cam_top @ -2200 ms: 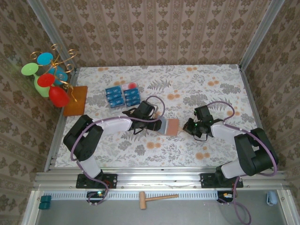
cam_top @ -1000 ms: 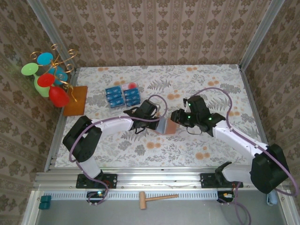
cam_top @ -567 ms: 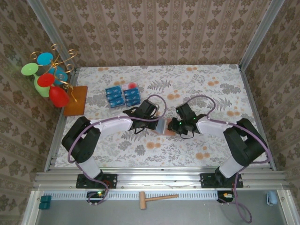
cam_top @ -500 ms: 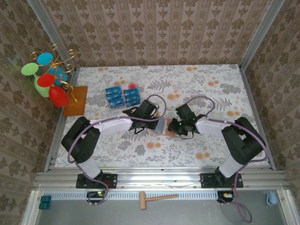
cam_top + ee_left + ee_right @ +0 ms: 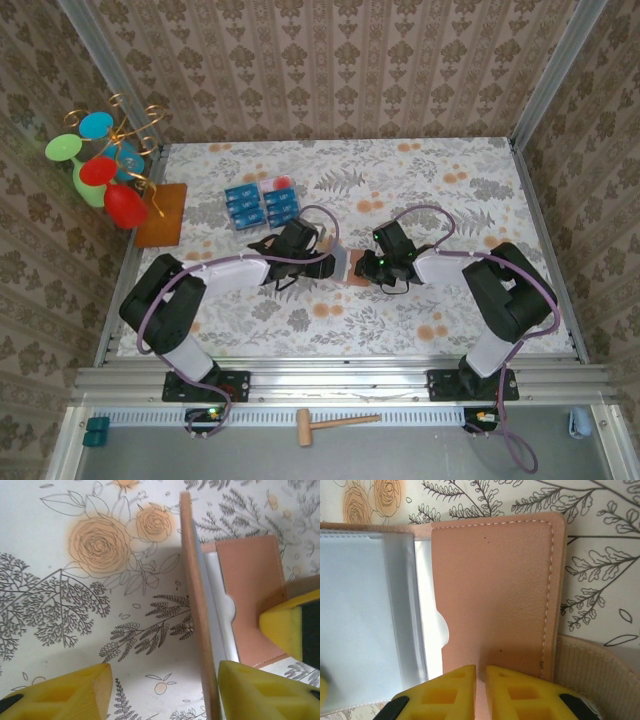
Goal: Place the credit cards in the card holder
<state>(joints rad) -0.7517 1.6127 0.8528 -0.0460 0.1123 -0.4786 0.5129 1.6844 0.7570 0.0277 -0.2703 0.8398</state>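
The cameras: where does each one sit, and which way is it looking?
Top external: fixed above and behind the arms, looking down on the table; both whole arms show, left gripper and right gripper meeting at the card holder.
Left wrist: on the left arm, looking down between its own yellow fingers at the holder's upright cover.
Right wrist: on the right arm, looking down past its own near-closed fingers at the holder's tan pocket.
Shared: all three show the open card holder.
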